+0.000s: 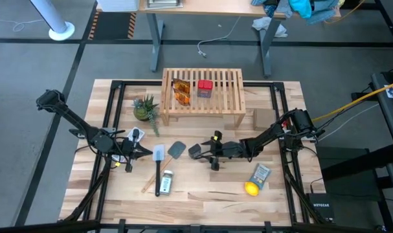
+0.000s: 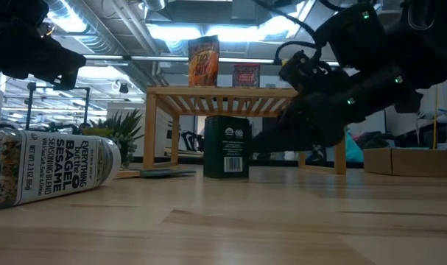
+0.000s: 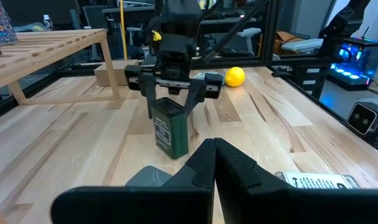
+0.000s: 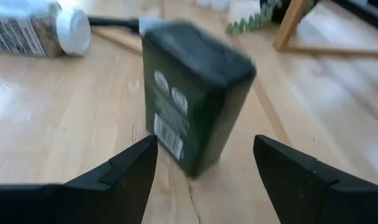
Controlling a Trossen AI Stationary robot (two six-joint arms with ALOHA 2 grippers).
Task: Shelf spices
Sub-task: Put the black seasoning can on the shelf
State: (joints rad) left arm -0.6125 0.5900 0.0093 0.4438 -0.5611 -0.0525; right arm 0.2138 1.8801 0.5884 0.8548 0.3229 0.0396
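Two arms: black, slim jointed links with bulkier motor housings. Left arm, left of frame; right arm, right of frame, small yellow marking near its wrist. Fingers: flat, black, wedge-shaped. Black cables along links.

Pale wooden slatted shelf, glossy dark box, clear plastic bottle, smooth plank tabletop

We read "EVERYTHING but the BAGEL SESAME SEASONING BLEND" on the clear white-capped bottle lying on the table, and "NETGEAR" on a dark box at the table's edge; other labels stay illegible.
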